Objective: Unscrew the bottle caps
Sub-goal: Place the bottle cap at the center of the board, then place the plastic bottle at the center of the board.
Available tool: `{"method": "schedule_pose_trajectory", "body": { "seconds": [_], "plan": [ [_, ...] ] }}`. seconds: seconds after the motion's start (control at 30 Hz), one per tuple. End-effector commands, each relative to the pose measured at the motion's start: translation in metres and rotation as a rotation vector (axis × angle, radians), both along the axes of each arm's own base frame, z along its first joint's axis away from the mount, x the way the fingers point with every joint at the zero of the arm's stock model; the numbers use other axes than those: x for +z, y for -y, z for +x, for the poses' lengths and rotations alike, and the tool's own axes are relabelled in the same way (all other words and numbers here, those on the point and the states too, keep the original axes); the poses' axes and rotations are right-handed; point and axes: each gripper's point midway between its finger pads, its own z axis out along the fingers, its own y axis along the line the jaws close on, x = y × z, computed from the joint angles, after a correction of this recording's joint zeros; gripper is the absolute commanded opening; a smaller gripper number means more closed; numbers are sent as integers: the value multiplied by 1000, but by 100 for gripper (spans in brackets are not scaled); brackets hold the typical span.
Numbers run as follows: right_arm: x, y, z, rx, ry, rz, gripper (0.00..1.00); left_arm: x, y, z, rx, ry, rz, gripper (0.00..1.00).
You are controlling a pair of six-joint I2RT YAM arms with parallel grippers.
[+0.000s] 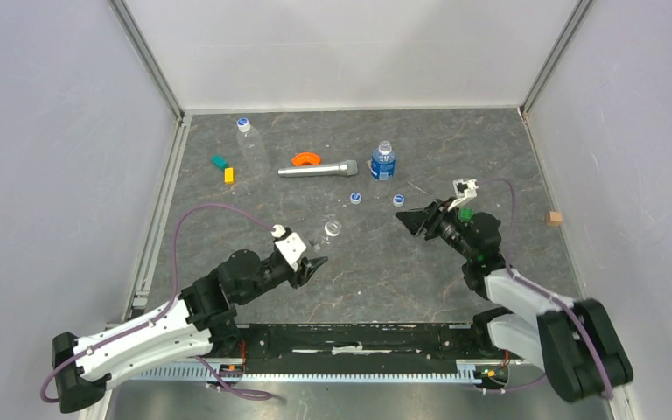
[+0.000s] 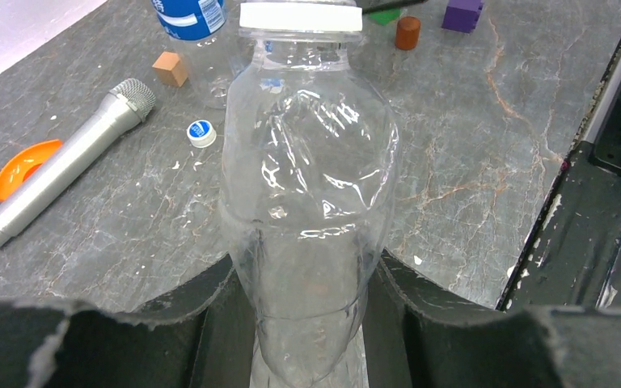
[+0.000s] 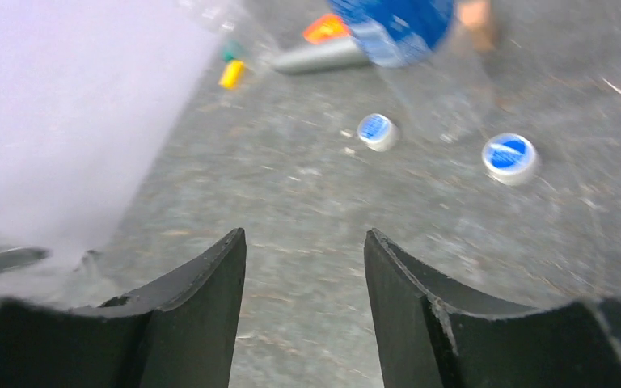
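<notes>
Left gripper is clamped on the clear bottle, held above the table, with a white ring at its neck. Right gripper hangs near it, jaws parted, nothing between them. Just beyond, on the table, lie a loose cap and a second loose cap. Behind those stand the blue-label bottle, a silver microphone and an orange piece. Far left stands a third bottle with its cap on. The count: three bottles, three caps, a green block, a yellow block and two brown cubes.
</notes>
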Motion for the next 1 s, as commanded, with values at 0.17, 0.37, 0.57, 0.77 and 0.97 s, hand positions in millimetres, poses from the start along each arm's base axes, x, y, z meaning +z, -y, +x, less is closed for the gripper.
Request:
{"method": "schedule_pose_trajectory", "body": {
  "seconds": [0.17,0.37,0.57,0.77,0.97],
  "plan": [
    [136,-48,-76,375,396,186,67,10,31,-4,-87,-28,-68,26],
    [153,-66,-93,413,419,185,77,10,45,-9,-146,-60,-65,27],
    [147,-83,-100,461,378,194,77,12,54,-14,-183,-93,-88,28],
    [147,-96,-103,488,369,209,77,9,60,-19,-224,-107,-77,28],
    [146,-113,-111,546,362,199,76,10,63,-19,-234,-109,-81,28]
  ]
}}
